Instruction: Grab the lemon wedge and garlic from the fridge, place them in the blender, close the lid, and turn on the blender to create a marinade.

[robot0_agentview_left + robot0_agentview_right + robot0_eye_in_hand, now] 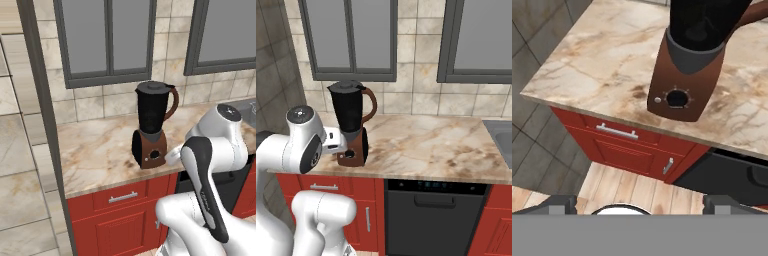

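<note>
The blender [151,125] stands on the marble counter [100,150], a dark jar with a brown handle on a reddish-brown base. Its round dial [677,98] faces me. The lid [154,86] sits on top of the jar [347,112]. My gripper [644,204] hovers in front of the counter edge, pointing at the blender base [684,80]. It is open, with nothing between its fingertips [562,202]. The dark jar hides its contents. The lemon wedge, the garlic and the fridge are out of view.
Red cabinets [120,220] with a drawer handle [617,131] run below the counter, beside a black dishwasher [431,215]. A sink [501,132] lies at the right. A dark grey upright post [42,110] stands left of the counter. Windows [348,40] sit behind.
</note>
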